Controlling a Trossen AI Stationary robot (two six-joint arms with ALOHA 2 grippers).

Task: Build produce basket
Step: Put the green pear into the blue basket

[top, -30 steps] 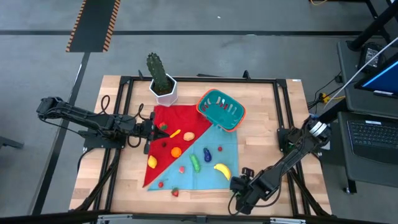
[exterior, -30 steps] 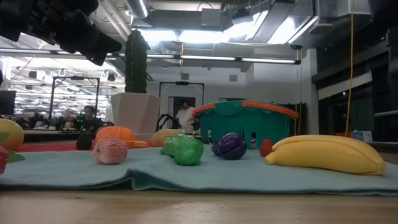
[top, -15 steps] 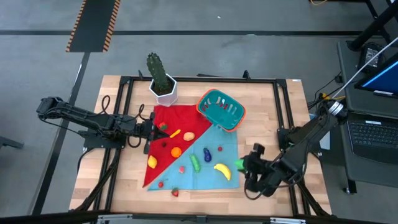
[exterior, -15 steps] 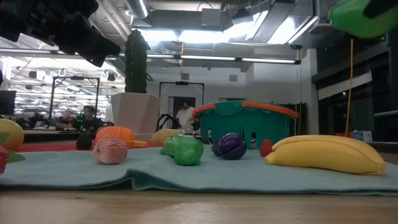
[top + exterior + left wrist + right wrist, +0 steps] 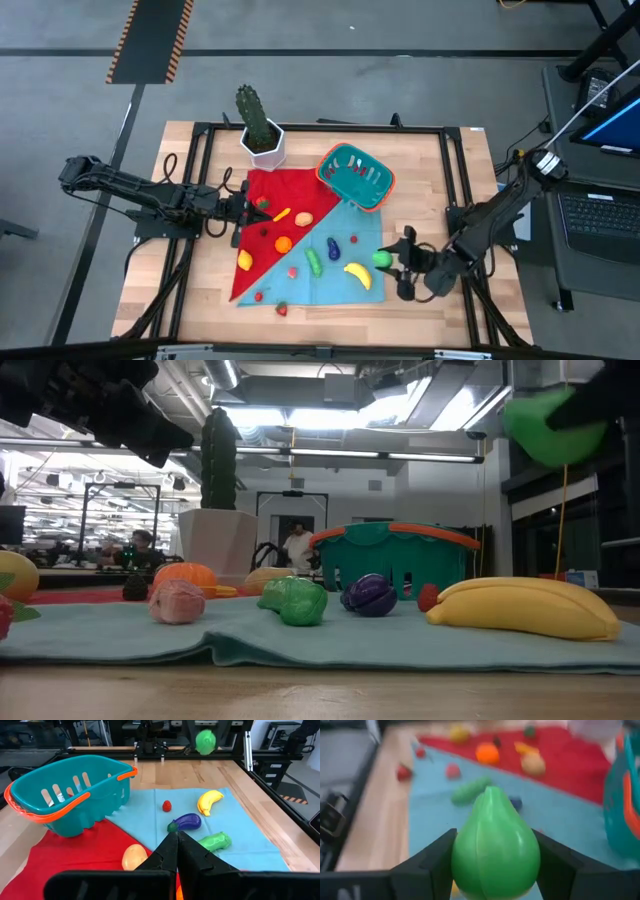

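The right gripper (image 5: 385,261) clamps a green pear (image 5: 381,259) in the air just beside the banana (image 5: 357,273). The basket (image 5: 356,176) lies ahead across the blue cloth (image 5: 345,235), nearer this arm. The left gripper (image 5: 250,208) waits, jaws closed.

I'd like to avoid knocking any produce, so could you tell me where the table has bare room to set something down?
Bare wood runs right of the teal cloth, below the basket, where the right gripper holds a green pear. The red cloth is crowded.
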